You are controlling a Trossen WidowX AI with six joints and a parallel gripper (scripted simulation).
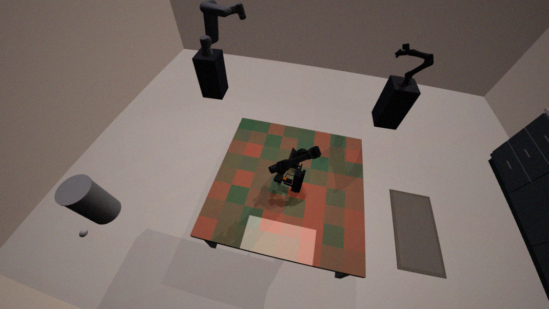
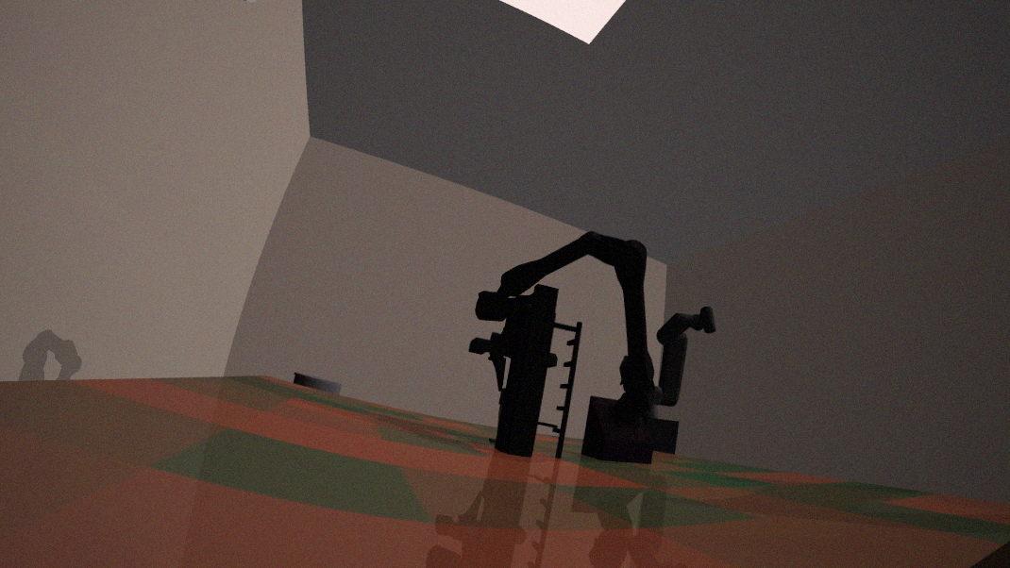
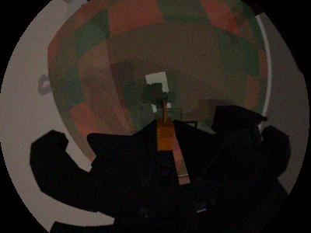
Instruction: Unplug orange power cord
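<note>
The orange plug (image 1: 285, 178) (image 3: 165, 137) is between the fingers of my gripper (image 2: 500, 377), which is shut on it. In the wrist view its orange cord (image 3: 165, 110) runs up from the plug. The black power strip (image 1: 298, 181) (image 2: 526, 385) stands upright as a tall slab on the table. In the top view the plug and fingers are just left of the strip, with a small space seeming to lie between them. The plug's prongs and the strip's sockets are too dark to make out.
A thin black upright rail (image 2: 569, 388) with short pegs stands beside the strip. My arm (image 1: 295, 159) (image 2: 631, 303) arches over from its base. The checkered table (image 1: 234, 230) bears a pale patch (image 1: 280, 238) near its front edge. Other arms stand on pedestals beyond the table.
</note>
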